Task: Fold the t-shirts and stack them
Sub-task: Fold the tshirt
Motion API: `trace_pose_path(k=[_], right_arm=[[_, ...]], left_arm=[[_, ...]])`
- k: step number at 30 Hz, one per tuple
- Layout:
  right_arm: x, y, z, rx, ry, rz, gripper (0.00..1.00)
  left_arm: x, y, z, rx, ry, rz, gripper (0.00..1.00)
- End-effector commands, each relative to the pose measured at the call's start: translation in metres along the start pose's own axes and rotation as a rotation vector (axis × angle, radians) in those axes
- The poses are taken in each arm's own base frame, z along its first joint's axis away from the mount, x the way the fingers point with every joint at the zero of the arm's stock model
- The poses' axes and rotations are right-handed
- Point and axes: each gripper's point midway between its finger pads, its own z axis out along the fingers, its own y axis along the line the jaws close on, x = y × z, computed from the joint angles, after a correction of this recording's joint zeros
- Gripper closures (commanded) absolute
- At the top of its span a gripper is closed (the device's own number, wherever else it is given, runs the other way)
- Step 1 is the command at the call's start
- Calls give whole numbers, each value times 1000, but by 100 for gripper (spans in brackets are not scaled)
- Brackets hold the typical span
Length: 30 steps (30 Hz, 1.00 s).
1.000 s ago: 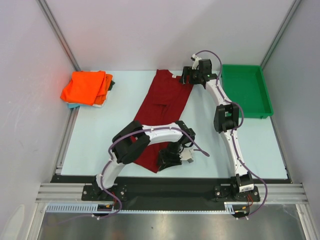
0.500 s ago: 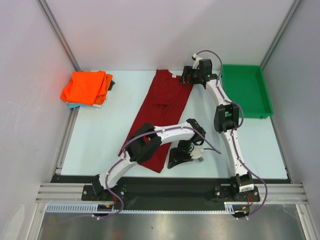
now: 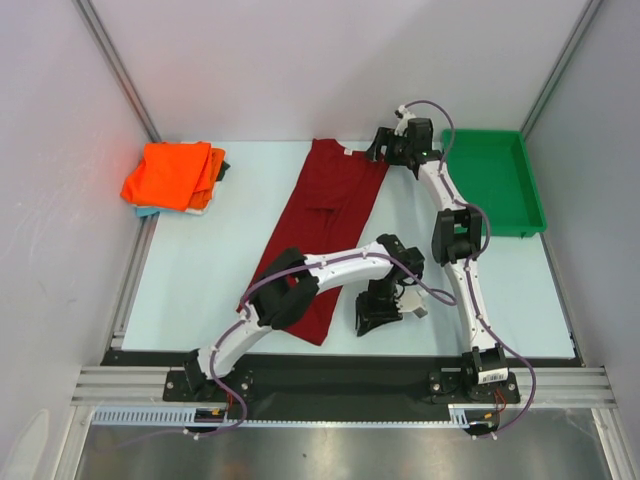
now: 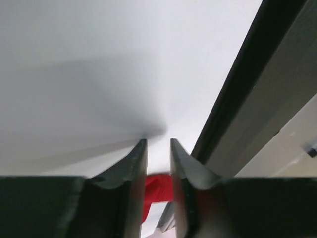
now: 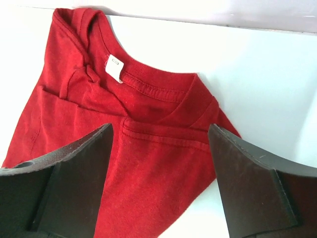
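Upper left of the top view: the orange t-shirt (image 3: 172,174) lies folded over a teal-blue t-shirt (image 3: 147,211) that shows only at its edge, evidently the stack being built. Centre: the maroon t-shirt (image 3: 325,225) lies as a long narrow strip, collar uppermost, judged ready for its crosswise fold. Just beside its hem, the left gripper (image 4: 157,143) is drawn to a narrow slit with red showing low in it, hold undeterminable. At the collar the right gripper (image 3: 387,151) hovers wide open, empty, left of the green tray (image 3: 530,190).
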Motion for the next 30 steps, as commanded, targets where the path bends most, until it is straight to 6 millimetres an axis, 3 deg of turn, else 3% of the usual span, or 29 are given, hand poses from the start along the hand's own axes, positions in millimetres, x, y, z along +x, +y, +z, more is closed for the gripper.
trace_pose_path(k=[1, 2, 3, 4, 5, 7, 8, 9, 10, 13, 14, 16, 17, 21, 25, 30], right_arm=[[-62, 24, -31, -80, -104, -45, 18], [-88, 41, -46, -114, -146, -85, 18], [-99, 51, -54, -136, -168, -126, 18], [-97, 51, -57, -138, -160, -129, 17], [-125, 69, -75, -158, -227, -169, 17], [-131, 76, -84, -163, -234, -165, 17], [-127, 80, -86, -165, -207, -147, 16], [-135, 89, -97, -172, -212, -145, 16], [-119, 86, -95, -165, -166, -121, 16], [-115, 102, -116, -169, -126, -132, 16], [-96, 100, -115, -172, -68, -120, 17], [-89, 106, -126, -174, -39, -116, 16], [-71, 99, -124, -159, 4, -96, 17], [-62, 100, -134, -136, 38, -122, 16], [-51, 93, -134, -109, 72, -129, 15], [-29, 72, -118, -73, 111, -132, 15]], left_arm=[[-4, -2, -68, -185, -163, 78, 63], [2, 3, -80, -242, -174, 71, 61], [11, 0, -93, -272, -194, 71, 59], [17, 2, -99, -303, -199, 60, 55], [30, 7, -97, -325, -171, 41, 55], [42, 8, -108, -366, -200, 19, 48], [51, 14, -108, -374, -196, -10, 48], [64, 17, -99, -370, -163, -28, 47], [70, 19, -100, -370, -167, -45, 45], [81, 30, -94, -337, -174, -91, 39], [81, 32, -90, -332, -176, -94, 39], [80, 39, -77, -327, -172, -105, 37], [80, 41, -72, -324, -167, -111, 37], [88, 46, -42, -296, -130, -171, 37], [90, 44, -29, -260, -119, -177, 37], [84, 41, -10, -187, -88, -186, 38]])
